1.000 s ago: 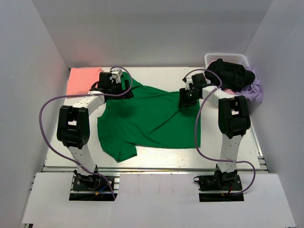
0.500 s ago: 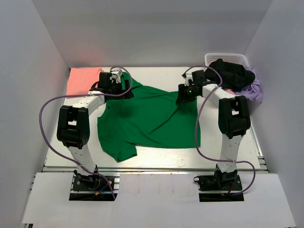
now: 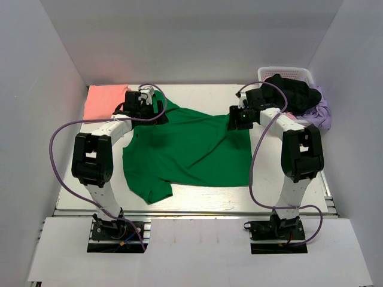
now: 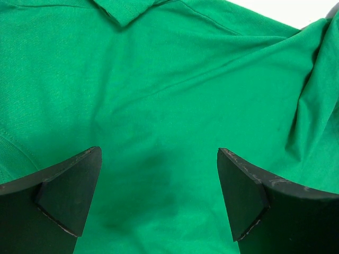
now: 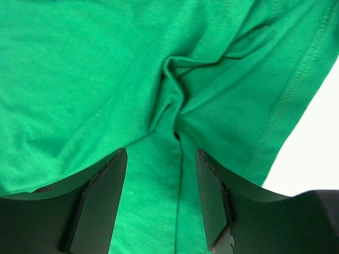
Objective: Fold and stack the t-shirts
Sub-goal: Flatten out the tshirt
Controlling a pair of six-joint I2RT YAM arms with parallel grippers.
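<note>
On table (image 3: pixel 203 95) centre green shirt (image 3: pixel 191 152) spread, pink shirt (image 3: pixel 103 100) at far-left corner; left gripper (image 4: pixel 159 169) wide near collar (image 4: pixel 124 10), right gripper (image 5: pixel 161 169) part open over pucker (image 5: pixel 172 79), empty. Cloth soft, limp (will sag): we pinch hem (image 5: pixel 296 90).

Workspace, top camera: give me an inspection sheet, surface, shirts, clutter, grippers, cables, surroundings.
Surface: pale table, bare along the near edge.
Job's things: green shirt spread out, creased, unfolded; pink shirt flat in far left corner.
Clutter: basket at far right, heaped with dark clothes and purple cloth.
Grippers: left gripper open above green shirt; right gripper open, straddling a crease.
Cables: purple cables loop loose on both sides.
Surroundings: white walls on three sides.
</note>
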